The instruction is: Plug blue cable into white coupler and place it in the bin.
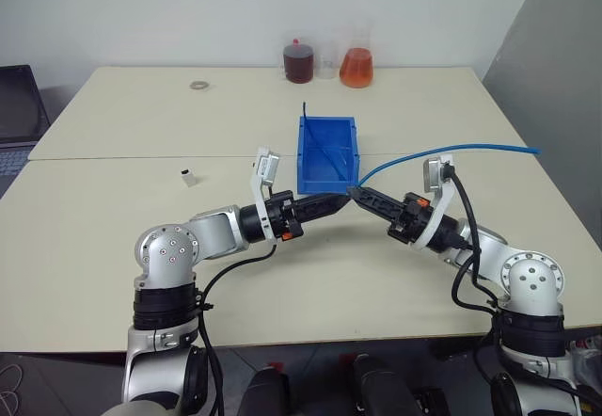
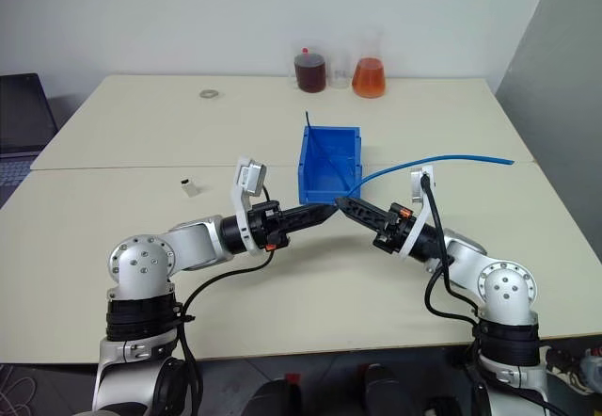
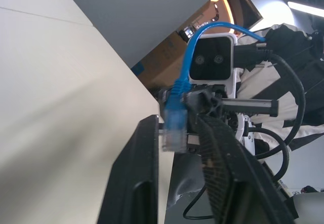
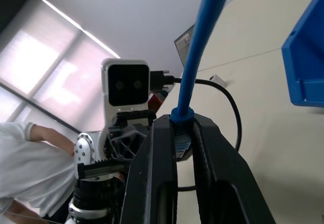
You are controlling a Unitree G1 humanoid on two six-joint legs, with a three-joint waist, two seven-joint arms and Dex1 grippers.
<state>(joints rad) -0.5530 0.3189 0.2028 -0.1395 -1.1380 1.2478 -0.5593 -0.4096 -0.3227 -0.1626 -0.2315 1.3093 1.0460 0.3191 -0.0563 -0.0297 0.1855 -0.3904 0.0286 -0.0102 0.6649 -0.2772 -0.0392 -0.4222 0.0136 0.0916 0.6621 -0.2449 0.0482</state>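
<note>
The blue cable (image 1: 442, 152) is being held by its plug end, just in front of the bin (image 1: 327, 156). The right gripper (image 4: 185, 148) is being squeezed tight on it. The left gripper (image 3: 174, 168) is being kept a little open around the clear plug (image 3: 173, 127). The white coupler (image 1: 189, 177) is lying well to the left of the bin. The cable looks light and bendy, so it is best held by the stiff plug.

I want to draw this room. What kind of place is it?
Probably a lab or workshop. Glass flasks of red and orange liquid stand at the back of a plain table, beside a blue bin, and a laptop sits nearby.
</note>
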